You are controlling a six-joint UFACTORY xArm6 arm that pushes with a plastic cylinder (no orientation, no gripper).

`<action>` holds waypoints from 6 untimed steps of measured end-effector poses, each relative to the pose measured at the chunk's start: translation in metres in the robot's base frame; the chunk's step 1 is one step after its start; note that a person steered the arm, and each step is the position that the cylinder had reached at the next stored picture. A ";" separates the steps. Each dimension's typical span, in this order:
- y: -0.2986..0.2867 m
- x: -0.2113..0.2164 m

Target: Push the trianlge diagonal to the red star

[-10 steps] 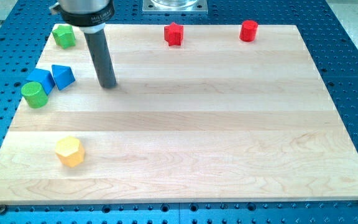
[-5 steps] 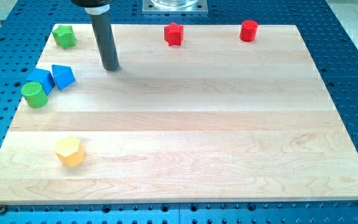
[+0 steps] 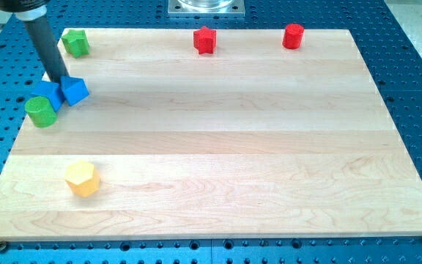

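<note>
A: Blue triangular block [image 3: 75, 91] sits at the wooden board's [image 3: 218, 139] left edge; the robot's gripperless rod tip [image 3: 58, 79] touches its top-left corner.

B: Risk: off-centre contact spins it away from the red star block [image 3: 205, 39].

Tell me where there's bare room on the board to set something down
The widest bare patch is the board's middle and right, below the red star and red cylinder, right of the yellow block. It's crowded at upper left: my tip meets the blue triangle and blue block, with the green cylinder nearby.
</note>
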State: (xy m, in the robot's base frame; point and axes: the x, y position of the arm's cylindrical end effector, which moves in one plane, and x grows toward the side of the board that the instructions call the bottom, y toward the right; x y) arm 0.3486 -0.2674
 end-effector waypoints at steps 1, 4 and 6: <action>0.048 0.022; 0.098 0.032; 0.064 0.072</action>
